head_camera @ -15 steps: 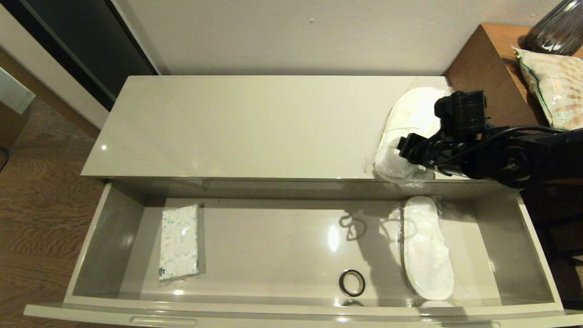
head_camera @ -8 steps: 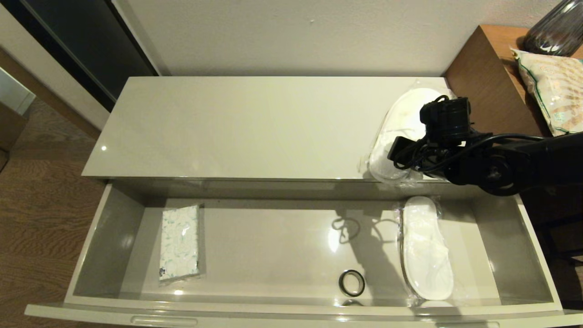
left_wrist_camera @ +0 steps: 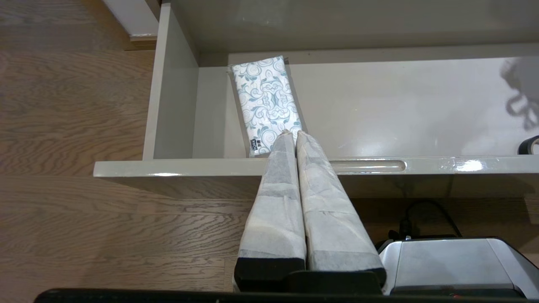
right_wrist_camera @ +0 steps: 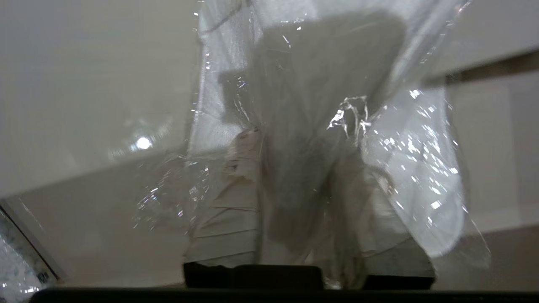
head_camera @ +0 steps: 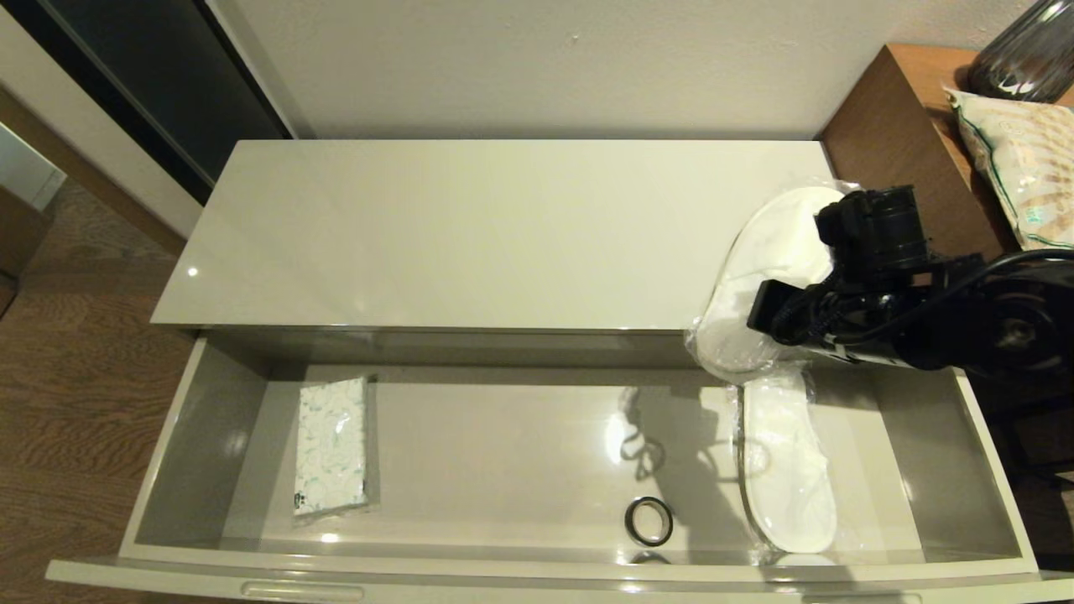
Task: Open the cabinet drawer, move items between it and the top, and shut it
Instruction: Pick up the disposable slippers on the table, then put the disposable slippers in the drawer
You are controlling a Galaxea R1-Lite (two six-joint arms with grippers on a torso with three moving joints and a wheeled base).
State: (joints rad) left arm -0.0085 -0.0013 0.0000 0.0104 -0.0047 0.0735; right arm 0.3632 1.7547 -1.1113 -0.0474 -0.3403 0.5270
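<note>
The cabinet drawer (head_camera: 210, 445) stands pulled out under the glossy cream top (head_camera: 470, 235). My right gripper (head_camera: 755, 323) is shut on one plastic-wrapped white slipper (head_camera: 768, 260), which hangs tilted over the top's front right edge and the drawer's back. In the right wrist view the slipper (right_wrist_camera: 303, 126) and its wrap fill the space between the fingers (right_wrist_camera: 223, 210). The second wrapped slipper (head_camera: 784, 470) lies in the drawer's right part. The blue-green printed pack (head_camera: 331, 445) lies in the drawer's left part. My left gripper (left_wrist_camera: 291, 134) is shut and empty, low in front of the drawer's front rim (left_wrist_camera: 189, 166).
A small black ring (head_camera: 648, 520) lies in the drawer near its front wall. The brown wooden box (head_camera: 906, 143) stands right of the cabinet, carrying a beige green-edged snack bag (head_camera: 1019, 159) and a dark glass vessel (head_camera: 1024, 50). Wood floor lies to the left.
My right gripper has drawn the held slipper off the top's right end toward the front; it now overhangs the drawer. The left arm has not moved.
</note>
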